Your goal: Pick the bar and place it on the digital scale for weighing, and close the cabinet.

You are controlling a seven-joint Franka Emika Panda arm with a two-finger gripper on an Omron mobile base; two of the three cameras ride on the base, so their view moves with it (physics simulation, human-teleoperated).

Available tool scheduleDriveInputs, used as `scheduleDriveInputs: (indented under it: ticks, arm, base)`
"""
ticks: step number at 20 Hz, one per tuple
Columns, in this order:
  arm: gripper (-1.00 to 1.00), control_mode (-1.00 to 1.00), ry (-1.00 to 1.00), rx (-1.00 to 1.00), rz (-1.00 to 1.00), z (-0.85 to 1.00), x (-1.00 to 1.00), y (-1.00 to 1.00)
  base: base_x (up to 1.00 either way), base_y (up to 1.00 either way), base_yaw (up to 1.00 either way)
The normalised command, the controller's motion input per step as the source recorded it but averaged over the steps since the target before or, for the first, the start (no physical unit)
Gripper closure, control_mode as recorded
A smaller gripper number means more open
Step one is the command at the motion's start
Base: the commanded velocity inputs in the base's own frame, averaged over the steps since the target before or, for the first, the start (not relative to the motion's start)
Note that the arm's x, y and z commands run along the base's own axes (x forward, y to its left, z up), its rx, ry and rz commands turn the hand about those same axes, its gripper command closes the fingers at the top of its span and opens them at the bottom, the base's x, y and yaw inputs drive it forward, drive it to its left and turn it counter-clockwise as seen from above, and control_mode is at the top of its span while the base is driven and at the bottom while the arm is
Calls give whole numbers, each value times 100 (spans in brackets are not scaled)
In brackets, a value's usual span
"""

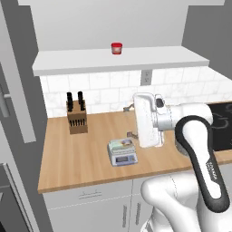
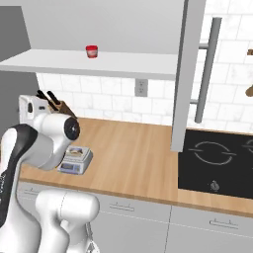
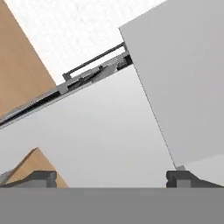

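Note:
The bar [image 1: 122, 144] [image 2: 75, 151], small, flat and pale, lies on the platform of the digital scale [image 1: 123, 157] [image 2: 71, 165] on the wooden counter. My gripper [image 1: 130, 121] hovers just above and behind the scale, pointing left, open, with nothing between its fingers. In the hand view the gripper [image 3: 111, 178] stands open, its dark fingertips [image 3: 41, 177] wide apart. The cabinet door [image 2: 190, 74] [image 3: 183, 78] stands open, swung out over the counter, with its long metal handle [image 2: 210, 69] [image 3: 92, 63] showing. Another open grey door [image 1: 16, 90] hangs at the far left.
A brown knife block [image 1: 77, 115] [image 2: 52, 101] stands at the back left of the counter [image 1: 81, 154]. A small red-lidded jar [image 1: 117, 48] [image 2: 91, 51] sits on the open shelf. A black cooktop [image 2: 217, 158] [image 1: 222, 122] lies to the right. White base cabinets run below.

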Motion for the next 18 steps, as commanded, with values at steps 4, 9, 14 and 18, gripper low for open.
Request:
scheduleDriveInputs:
  ticks: [4, 9, 14, 18]
  arm:
    - [-100, -100, -44, 0, 0, 66, -76, 36]
    - [-100, -100, -27, -1, 5, 31, -59, 49]
    - [-100, -100, -31, 0, 3, 3, -59, 64]
    - [-100, -100, -24, 1, 8, 2, -56, 63]
  base:
    - [0, 0, 0]
    - [0, 0, 0]
    - [0, 0, 0]
    - [0, 0, 0]
